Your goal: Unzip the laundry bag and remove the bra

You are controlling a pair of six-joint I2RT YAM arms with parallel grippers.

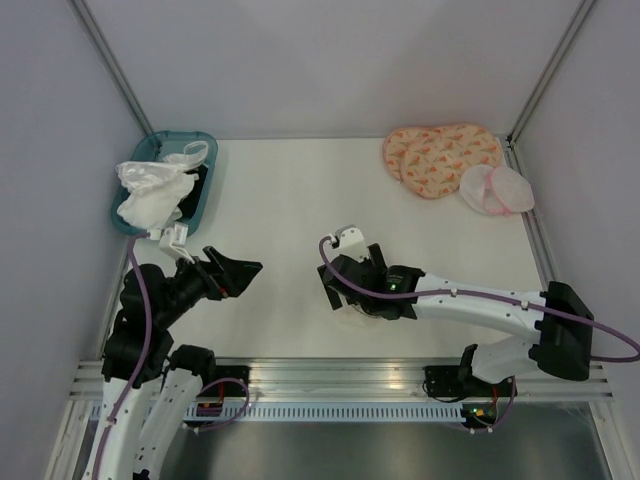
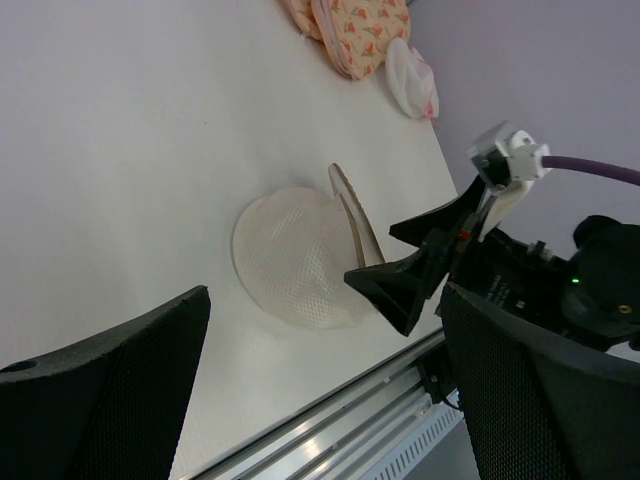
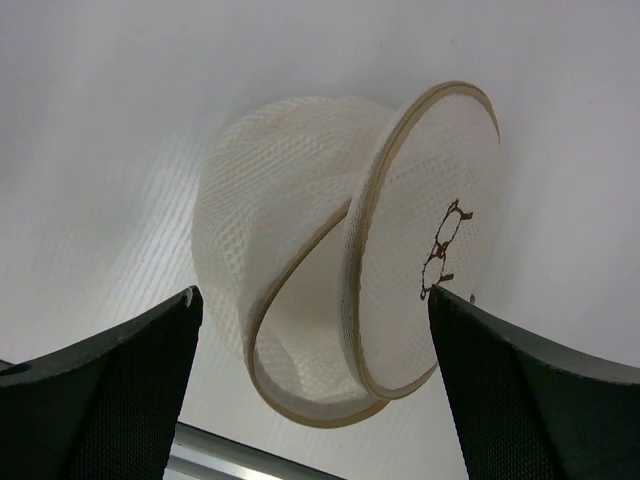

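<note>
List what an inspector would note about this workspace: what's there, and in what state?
Surface: white table, no spills seen.
Job's things: bag unzipped, flap raised; bra not made out for certain.
Clutter: teal tray holding white cloth; patterned pad; pink mesh pair.
Grippers: left gripper open, empty; right gripper open, empty, at the bag.
Cables: purple cables along both arms, no snag seen.
Surroundings: grey walls; metal rail at near edge.

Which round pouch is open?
The cream-white laundry bag at mid-table: it gapes along its tan rim. The patterned pad and pink mesh pair lie flat.
</note>
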